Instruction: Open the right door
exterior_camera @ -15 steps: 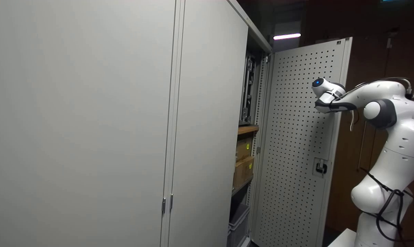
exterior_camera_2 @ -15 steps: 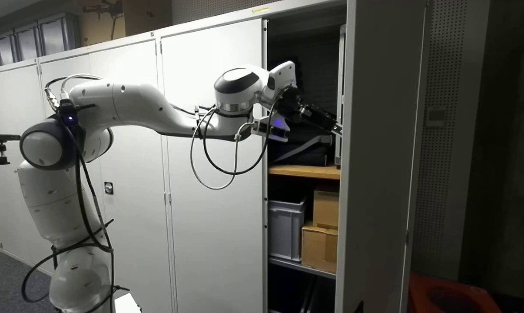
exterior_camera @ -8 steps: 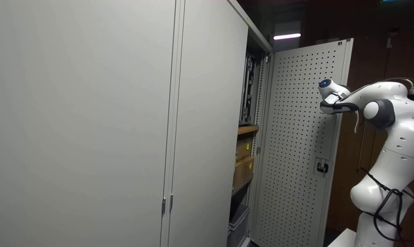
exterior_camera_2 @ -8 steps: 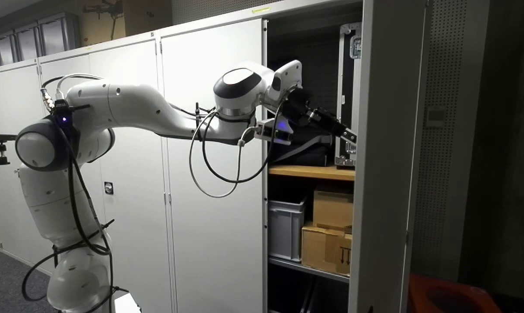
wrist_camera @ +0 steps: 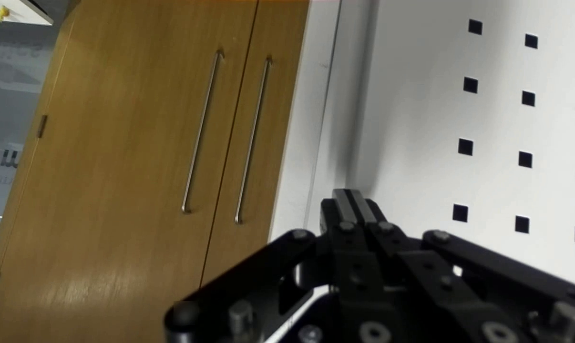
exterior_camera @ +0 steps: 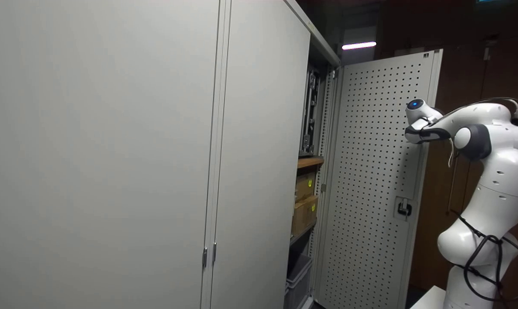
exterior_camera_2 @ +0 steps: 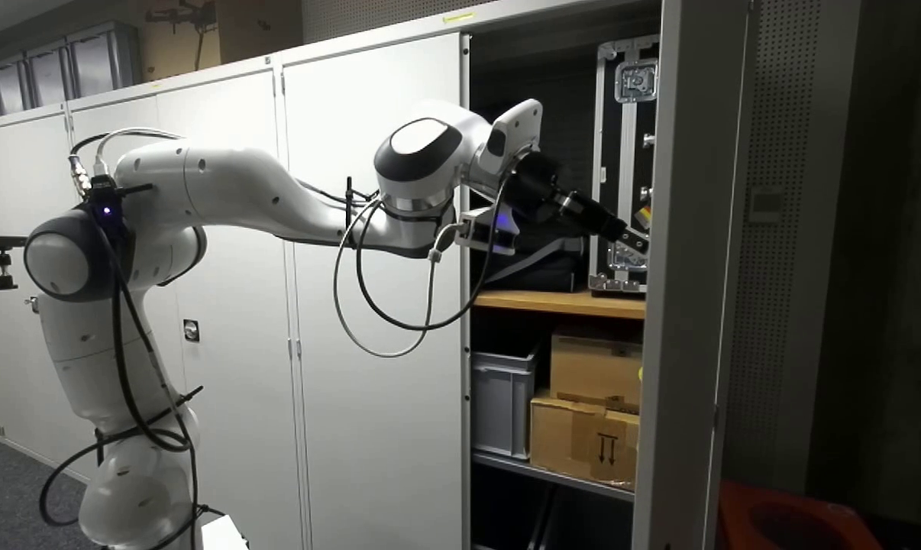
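In an exterior view, the right door (exterior_camera_2: pixel 697 275) ran off top and bottom, hiding part of a metal-edged case (exterior_camera_2: pixel 628 153). We could not tell whether the tool (wrist_camera: pixel 348 195) touched the door. The wrist view cut off some lettering (wrist_camera: pixel 1 157).

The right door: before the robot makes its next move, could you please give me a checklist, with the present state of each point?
1. Right door stands open: ok, the wooden shelf inside shows in both exterior views.
2. Gripper closed: ok, no gap shows at its tip in the wrist view.
3. Gripper touching the door: cannot tell, no view settles contact.
4. Latch clear of the robot arm: ok, a gap shows between them in an exterior view.
5. Red object out of the door's swing: cannot tell, its depth is unclear.
6. Door at its full opening: cannot tell, no stop is visible.
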Robot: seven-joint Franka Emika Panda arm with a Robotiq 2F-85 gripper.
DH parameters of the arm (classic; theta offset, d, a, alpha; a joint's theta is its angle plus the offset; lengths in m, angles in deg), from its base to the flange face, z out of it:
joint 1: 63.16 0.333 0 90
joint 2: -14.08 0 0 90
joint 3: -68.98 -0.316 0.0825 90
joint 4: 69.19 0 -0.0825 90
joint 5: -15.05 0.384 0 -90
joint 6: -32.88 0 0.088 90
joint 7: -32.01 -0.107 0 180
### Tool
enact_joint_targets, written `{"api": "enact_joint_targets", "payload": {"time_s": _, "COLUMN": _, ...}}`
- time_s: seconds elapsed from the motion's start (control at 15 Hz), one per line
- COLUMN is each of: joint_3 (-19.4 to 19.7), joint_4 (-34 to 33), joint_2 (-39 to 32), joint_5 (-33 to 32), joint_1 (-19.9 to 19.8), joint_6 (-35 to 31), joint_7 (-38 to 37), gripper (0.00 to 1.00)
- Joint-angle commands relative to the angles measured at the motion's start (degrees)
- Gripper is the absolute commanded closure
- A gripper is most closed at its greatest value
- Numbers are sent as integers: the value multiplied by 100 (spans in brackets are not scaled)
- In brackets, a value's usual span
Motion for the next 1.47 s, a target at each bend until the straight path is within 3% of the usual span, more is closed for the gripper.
{"api": "enact_joint_targets", "payload": {"time_s": 0.0, "joint_3": 72, "joint_4": -176, "joint_2": -219, "joint_5": 359, "joint_1": -204, "joint_6": -468, "joint_7": 464, "gripper": 100}}
{"api": "enact_joint_targets", "payload": {"time_s": 0.53, "joint_3": -144, "joint_4": -15, "joint_2": -88, "joint_5": 1054, "joint_1": -218, "joint_6": -443, "joint_7": 1073, "gripper": 100}}
{"api": "enact_joint_targets", "payload": {"time_s": 1.13, "joint_3": -1234, "joint_4": 403, "joint_2": 393, "joint_5": 848, "joint_1": 226, "joint_6": -531, "joint_7": 1081, "gripper": 100}}
{"api": "enact_joint_targets", "payload": {"time_s": 1.4, "joint_3": -1626, "joint_4": 642, "joint_2": 603, "joint_5": 1232, "joint_1": 628, "joint_6": -475, "joint_7": 1367, "gripper": 100}}
